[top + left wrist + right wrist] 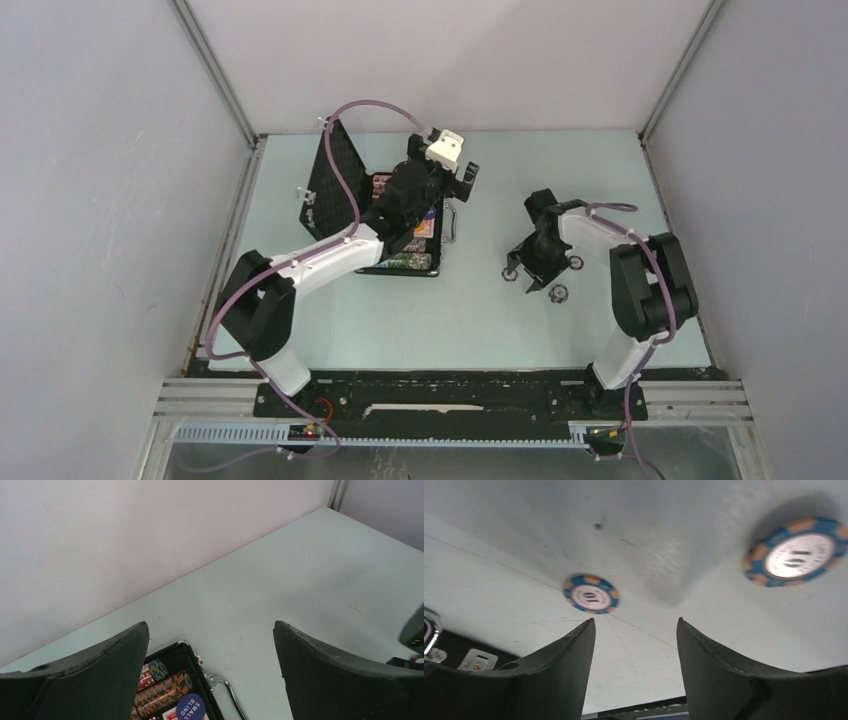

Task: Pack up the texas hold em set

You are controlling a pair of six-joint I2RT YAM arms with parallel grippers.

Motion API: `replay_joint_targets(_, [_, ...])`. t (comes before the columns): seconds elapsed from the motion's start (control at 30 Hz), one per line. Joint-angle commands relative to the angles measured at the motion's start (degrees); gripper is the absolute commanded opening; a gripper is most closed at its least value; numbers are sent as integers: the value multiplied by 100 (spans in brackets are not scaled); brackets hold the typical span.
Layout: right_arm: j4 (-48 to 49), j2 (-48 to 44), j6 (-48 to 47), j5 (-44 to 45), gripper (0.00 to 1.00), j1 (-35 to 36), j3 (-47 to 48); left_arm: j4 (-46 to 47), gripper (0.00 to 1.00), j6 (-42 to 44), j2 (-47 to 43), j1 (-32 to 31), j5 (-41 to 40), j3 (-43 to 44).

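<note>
Three loose chips (558,293) on the table (470,325) around the right gripper (635,630), its fingers apart and empty, left gripper (211,630) spread wide, empty, above the open case (335,175)

The black case (326,186) sits open on the left, under the left arm (322,256). Three small chips (558,293) lie around the right gripper (534,277).

your left arm (320,255) stretches from the lower left to the upper centre of the overhead view. its left gripper (210,630) is raised, jaws spread wide and empty. your right arm (650,285) is folded at the right of frame. the right gripper (635,625) sits low at centre-right, jaws parted and empty.
</note>
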Motion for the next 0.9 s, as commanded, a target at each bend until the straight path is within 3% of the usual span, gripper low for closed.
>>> replay_joint_targets(0.0, [129, 374, 266, -37, 69, 144, 545, 279, 100, 131, -268, 46, -100, -124])
replay_joint_targets(0.33, [159, 1026, 329, -85, 69, 191, 982, 256, 100, 130, -245, 71, -71, -103])
replay_joint_targets(0.87, [-332, 1398, 221, 150, 58, 294, 1322, 235, 100, 113, -249, 94, -27, -94])
